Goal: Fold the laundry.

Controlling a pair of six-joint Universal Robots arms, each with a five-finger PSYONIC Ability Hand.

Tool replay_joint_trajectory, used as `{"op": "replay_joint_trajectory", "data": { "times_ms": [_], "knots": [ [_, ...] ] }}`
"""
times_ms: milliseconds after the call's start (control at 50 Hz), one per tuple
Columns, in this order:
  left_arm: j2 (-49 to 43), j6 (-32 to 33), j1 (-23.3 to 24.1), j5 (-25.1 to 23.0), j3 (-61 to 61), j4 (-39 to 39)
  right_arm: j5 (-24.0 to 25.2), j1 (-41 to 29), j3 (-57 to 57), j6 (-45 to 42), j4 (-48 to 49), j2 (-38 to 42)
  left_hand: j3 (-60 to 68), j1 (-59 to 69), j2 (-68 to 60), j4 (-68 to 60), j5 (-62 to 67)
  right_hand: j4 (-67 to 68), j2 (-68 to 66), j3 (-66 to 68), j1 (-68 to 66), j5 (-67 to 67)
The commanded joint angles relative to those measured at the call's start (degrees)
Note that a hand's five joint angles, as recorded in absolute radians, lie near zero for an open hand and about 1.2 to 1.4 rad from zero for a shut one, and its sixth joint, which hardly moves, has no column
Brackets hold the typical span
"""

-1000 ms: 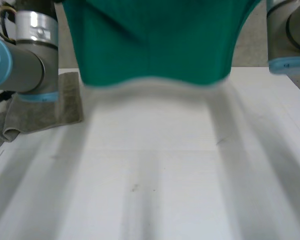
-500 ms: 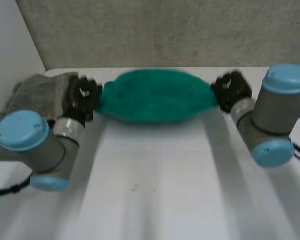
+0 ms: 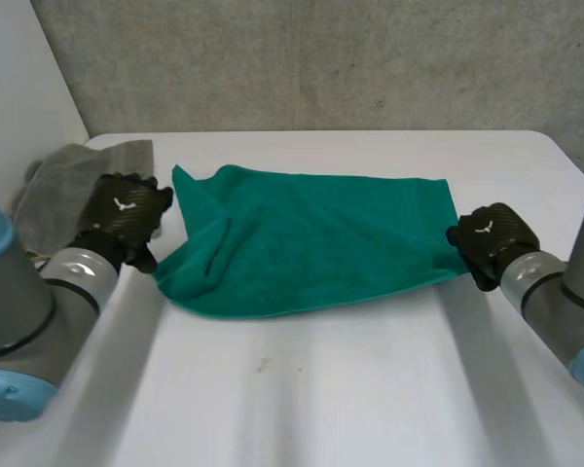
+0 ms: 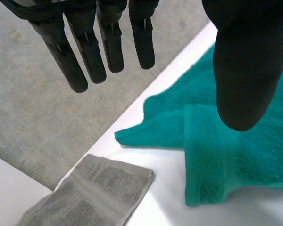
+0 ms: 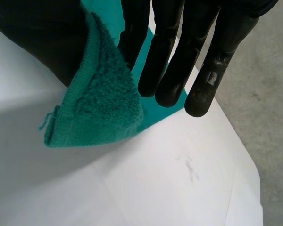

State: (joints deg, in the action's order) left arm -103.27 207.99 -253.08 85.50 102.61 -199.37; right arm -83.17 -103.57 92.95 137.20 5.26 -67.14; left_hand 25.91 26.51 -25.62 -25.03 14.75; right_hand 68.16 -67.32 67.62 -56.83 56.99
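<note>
A green towel (image 3: 311,238) lies spread on the white table (image 3: 370,389), its left end rumpled and partly folded over. My left hand (image 3: 127,214) rests just off the towel's left edge. In the left wrist view its fingers (image 4: 85,42) are straight and apart from the thumb, holding nothing, with the green towel (image 4: 245,155) below them. My right hand (image 3: 487,238) is at the towel's right near corner. In the right wrist view that corner (image 5: 104,103) is pinched between the thumb and fingers (image 5: 179,47).
A folded grey towel (image 3: 78,175) lies at the table's far left corner, beside my left hand and next to the green towel's left end (image 4: 89,193). A grey wall stands behind the table's far edge.
The green towel, held up by both hands a second ago, has been swung out and laid flat. The left hand has opened and let go of it; the right keeps its corner.
</note>
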Motion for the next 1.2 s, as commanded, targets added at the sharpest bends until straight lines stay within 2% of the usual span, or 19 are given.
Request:
{"op": "replay_joint_trajectory", "data": {
  "times_ms": [20,60,120,160,260,360,700,780,860,940,1060,1120,1160,1200],
  "knots": [
    [0.17,-3.55,-8.91,-13.59,-0.21,3.19,1.61,3.38,0.48,3.50,-0.07,0.08,5.32,4.73,-5.61,-6.20,6.48,11.84,-12.68,12.38,-23.17,13.01],
    [-1.14,-3.29,-11.63,-18.94,-0.56,4.34,1.87,3.73,0.48,5.35,0.02,0.17,6.17,5.57,-6.46,-7.05,7.32,11.84,-12.68,12.38,-23.17,13.01],
    [-5.43,-3.03,-14.09,-23.52,-1.35,4.96,2.92,3.82,0.48,7.02,0.02,0.35,8.52,7.92,-8.81,-9.40,9.67,11.84,-12.68,12.38,-23.17,13.01],
    [-7.38,-2.33,-14.72,-24.50,-1.71,4.96,3.63,3.82,0.39,7.55,0.02,0.43,8.70,8.10,-8.98,-9.57,9.85,11.84,-12.68,12.38,-23.17,13.01],
    [-10.10,4.16,-15.86,-24.95,-2.50,5.22,4.51,3.91,0.48,7.73,0.10,0.43,6.35,5.76,-6.64,-7.23,7.51,11.84,-12.68,12.38,-23.17,13.01],
    [-14.67,7.78,-15.07,-24.68,-3.20,5.05,4.60,3.82,0.57,7.73,0.10,0.61,5.16,4.57,-5.45,-6.04,6.32,11.84,-12.68,12.38,-23.17,13.01],
    [-21.10,6.73,-9.98,-24.42,-11.20,4.96,4.69,3.82,1.97,7.64,0.19,0.70,7.68,7.09,-7.97,-8.56,8.84,11.84,-12.68,12.38,-23.17,13.01],
    [-22.24,6.03,-8.57,-24.33,-12.69,5.04,4.69,3.82,1.97,7.64,0.10,0.61,10.71,10.11,-11.00,-11.59,11.86,11.84,-12.68,12.38,-23.17,13.01],
    [-23.38,5.41,-7.95,-23.98,-14.45,5.13,4.69,3.82,1.97,7.64,0.10,0.61,22.29,21.69,-22.58,-23.17,23.45,11.84,-12.68,12.38,-23.17,13.01],
    [-24.00,4.54,-7.77,-21.00,-16.56,5.57,4.34,3.82,1.80,7.55,0.10,0.52,54.02,53.43,-54.31,-54.90,55.18,11.84,-12.68,12.38,-23.17,13.01],
    [-20.06,5.24,-6.72,-9.67,-15.69,6.10,3.89,3.91,0.92,5.97,-1.21,-0.27,54.09,53.49,-54.38,-54.97,55.25,11.84,-12.68,12.38,-23.17,13.01],
    [-11.81,5.85,-5.84,-4.31,-11.65,7.94,3.89,4.08,-0.04,2.20,-7.00,-3.42,54.09,53.49,-54.38,-54.97,55.25,11.84,-12.68,12.38,-23.17,13.01],
    [-8.46,6.99,-5.49,-2.63,-9.37,9.61,3.89,4.34,-0.75,-2.26,-13.21,-6.66,54.09,53.49,-54.38,-54.97,55.25,11.84,-12.68,12.38,-23.17,13.01],
    [-2.57,11.28,-5.05,-0.08,-5.59,14.51,3.89,4.96,-0.75,-5.53,-18.24,-8.61,54.09,53.49,-54.38,-54.97,55.25,11.84,-12.68,12.38,-23.17,13.01]
  ]
}}
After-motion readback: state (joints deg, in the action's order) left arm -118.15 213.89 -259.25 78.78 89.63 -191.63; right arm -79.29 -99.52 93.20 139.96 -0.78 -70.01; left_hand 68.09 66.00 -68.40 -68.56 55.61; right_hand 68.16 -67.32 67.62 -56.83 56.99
